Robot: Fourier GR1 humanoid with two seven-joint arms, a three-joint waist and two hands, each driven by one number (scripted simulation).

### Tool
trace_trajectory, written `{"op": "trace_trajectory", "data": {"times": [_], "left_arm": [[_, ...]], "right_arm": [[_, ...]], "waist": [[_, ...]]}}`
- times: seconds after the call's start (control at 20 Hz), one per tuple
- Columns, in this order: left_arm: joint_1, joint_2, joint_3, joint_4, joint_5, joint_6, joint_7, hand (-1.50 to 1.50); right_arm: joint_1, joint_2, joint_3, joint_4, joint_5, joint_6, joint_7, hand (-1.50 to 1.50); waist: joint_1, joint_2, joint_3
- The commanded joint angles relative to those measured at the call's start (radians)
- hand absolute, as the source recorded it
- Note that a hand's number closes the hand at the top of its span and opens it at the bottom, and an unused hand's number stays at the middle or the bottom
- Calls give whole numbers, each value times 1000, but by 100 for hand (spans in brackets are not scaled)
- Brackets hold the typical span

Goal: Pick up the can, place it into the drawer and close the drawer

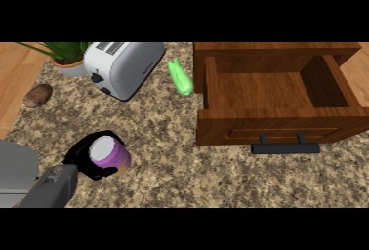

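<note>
Black left hand (85, 155) curls round purple can (110, 152).

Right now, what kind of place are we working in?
Most likely a kitchen: a speckled stone counter, a toaster, and an open wooden drawer, plus a potato.

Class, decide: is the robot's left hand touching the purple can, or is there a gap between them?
Touching. In the head view the left hand curls round the purple can, its black fingers wrapping the can's side with no counter showing between them.
</note>
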Motion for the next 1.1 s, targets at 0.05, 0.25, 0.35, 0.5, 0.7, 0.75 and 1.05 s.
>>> {"op": "trace_trajectory", "data": {"times": [0.05,0.25,0.35,0.5,0.7,0.75,1.05], "left_arm": [[-32,-53,-8,-43,28,-131,-51,150],[-3,-33,-10,-155,79,-204,8,150],[34,-100,8,-203,107,-81,13,150],[-8,-140,142,-206,197,209,36,150],[-34,-221,213,-278,253,452,64,150],[-19,-233,200,-327,243,486,65,150],[57,-271,43,-682,275,623,227,150]], "right_arm": [[-44,-28,-14,36,-20,-20,12,-150],[-6,25,-8,-7,22,-15,11,-150],[-12,-5,-24,-14,-24,-33,50,-150],[-17,-1,-23,-21,-11,-39,39,-150],[24,46,-4,-61,1,-36,26,-150],[43,46,28,-62,0,-44,15,-150],[51,34,-39,-71,-64,-30,60,-150]], "waist": [[7,-1,0],[23,-7,2],[22,-7,2],[37,-9,2],[31,-13,3],[30,-14,4],[27,-14,3]]}}
